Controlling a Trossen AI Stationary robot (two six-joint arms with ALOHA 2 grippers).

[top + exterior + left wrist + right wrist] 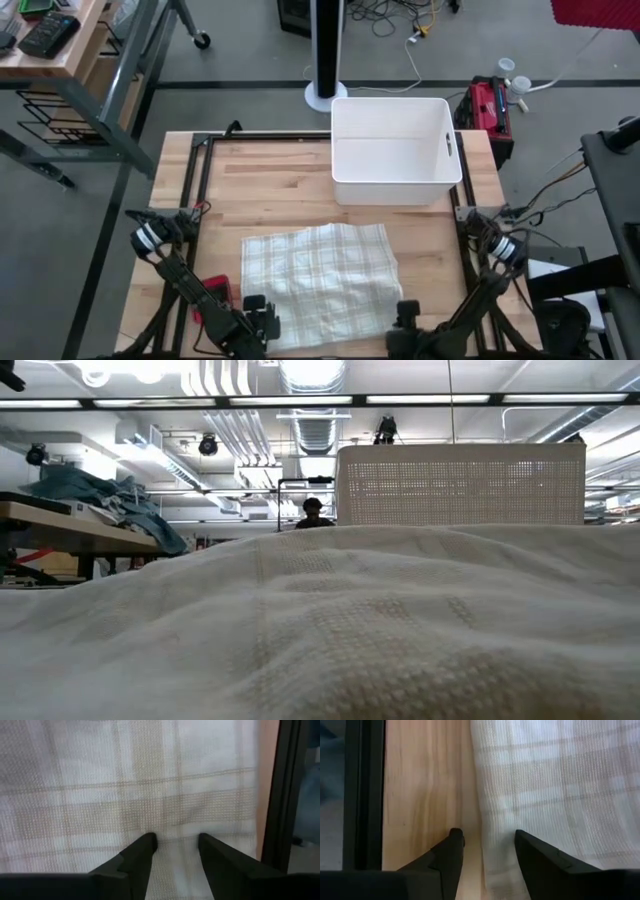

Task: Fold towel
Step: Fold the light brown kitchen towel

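Note:
A white towel with beige checks (320,280) lies spread flat on the wooden table, near its front edge. It fills the foreground of the low view (320,630). My left gripper (258,306) stands open at the towel's near left corner, pointing steeply down, with both fingers over the cloth (175,842). My right gripper (407,313) stands open at the near right corner (486,837). It straddles the towel's near edge (479,820), one finger over bare wood and one over the cloth. My left gripper's fingertips (146,845) stand low over the towel close to its edge (252,820); I cannot tell whether they touch it. My right gripper's fingertips (521,840) stand on either side of the towel's near edge; I cannot tell whether they touch it either.
A white plastic bin (395,150) stands at the table's far right and rises behind the towel in the low view (460,485). A black frame (195,200) runs along the table's sides. A red part (218,292) sits by the left arm. Bare wood lies between towel and bin.

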